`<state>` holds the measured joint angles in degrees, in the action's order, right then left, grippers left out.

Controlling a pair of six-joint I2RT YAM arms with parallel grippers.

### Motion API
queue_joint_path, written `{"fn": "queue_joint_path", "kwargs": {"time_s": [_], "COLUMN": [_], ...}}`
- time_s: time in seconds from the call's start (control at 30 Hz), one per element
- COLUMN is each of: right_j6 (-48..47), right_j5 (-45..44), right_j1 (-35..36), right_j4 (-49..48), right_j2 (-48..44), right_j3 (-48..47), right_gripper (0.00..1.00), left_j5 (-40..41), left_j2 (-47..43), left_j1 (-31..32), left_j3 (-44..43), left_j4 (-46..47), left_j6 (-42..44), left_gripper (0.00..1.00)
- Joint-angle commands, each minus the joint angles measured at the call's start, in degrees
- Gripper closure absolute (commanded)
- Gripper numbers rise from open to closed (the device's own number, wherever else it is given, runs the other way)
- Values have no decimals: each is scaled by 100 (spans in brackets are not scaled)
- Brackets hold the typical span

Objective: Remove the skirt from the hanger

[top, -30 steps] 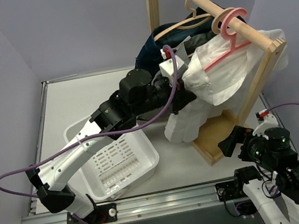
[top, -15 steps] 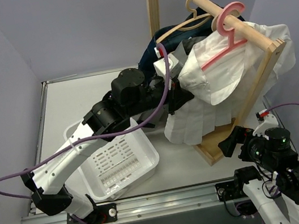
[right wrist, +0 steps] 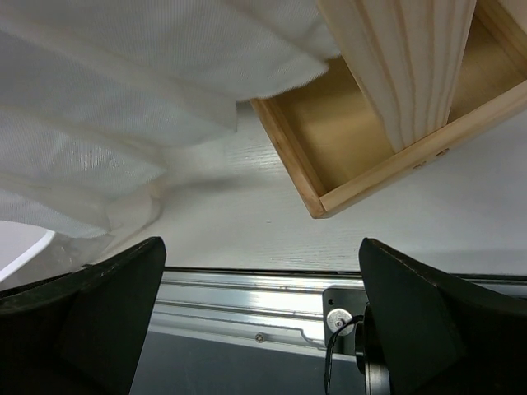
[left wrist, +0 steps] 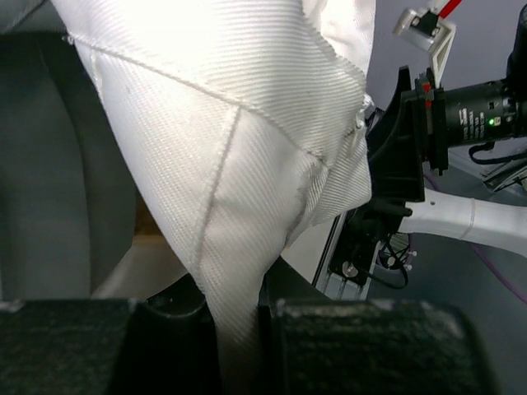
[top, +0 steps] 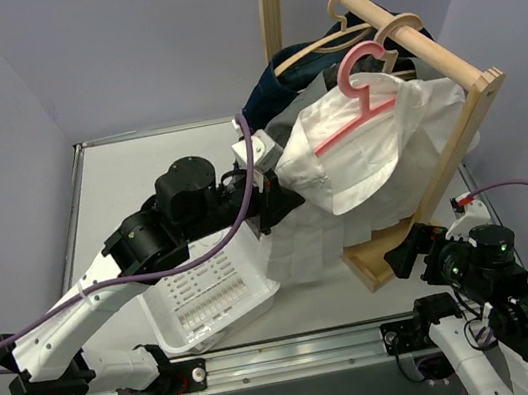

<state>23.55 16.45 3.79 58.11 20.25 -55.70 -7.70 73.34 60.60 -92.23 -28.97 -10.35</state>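
Note:
The white skirt (top: 359, 156) hangs on a pink hanger (top: 358, 90); the hanger's hook is off the wooden rail (top: 386, 20) and hangs just left of it. My left gripper (top: 277, 202) is shut on the skirt's left edge, and the cloth (left wrist: 239, 206) runs down between the fingers (left wrist: 346, 346) in the left wrist view. My right gripper (top: 405, 253) is open and empty, low by the rack's base, with the skirt's hem (right wrist: 107, 123) above it in the right wrist view.
A white perforated basket (top: 208, 288) sits under my left arm. The wooden rack's base tray (top: 382, 238) (right wrist: 362, 148) stands at right. A tan hanger (top: 338, 33) with a dark blue garment (top: 271, 90) stays on the rail. The metal front rail (right wrist: 247, 288) lies near my right gripper.
My left gripper has pulled the skirt left and toward the front. The pink hanger's hook has come off the rail and moved left with the skirt. The right arm has not moved.

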Motion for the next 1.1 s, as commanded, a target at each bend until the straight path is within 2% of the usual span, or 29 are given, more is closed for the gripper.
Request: {"fn": "queue_joint_path", "kwargs": {"time_s": [0.0,0.27,0.47,0.77,0.87,1.07], "right_j6": [-263,-509,-334,624,756,721], "right_j5": [148,587,614,-606,-1379,-2284], "right_j1": [8,-10,-10,-10,-10,-10], "right_j4": [-27,-431,-862,-2188,-2303,-2541], "right_j2": [304,769,1024,1455,1648,1991], "right_j3": [-160,-178,-415,-143,-125,-318], "right_gripper": [0,4,3,2,1,0], "left_j5": [453,1025,1069,1008,973,823], "left_j2": [-513,-1067,-1173,-1348,-1436,-1542], "left_j1": [-39,-57,-66,-66,-66,-66], "left_j3": [143,863,1022,1119,1189,1277], "left_j4": [-37,-995,-1198,-1269,-1295,-1427], "left_j6": [-125,-476,-538,-609,-617,-521], "left_gripper": [98,98,98,98,98,98]}}
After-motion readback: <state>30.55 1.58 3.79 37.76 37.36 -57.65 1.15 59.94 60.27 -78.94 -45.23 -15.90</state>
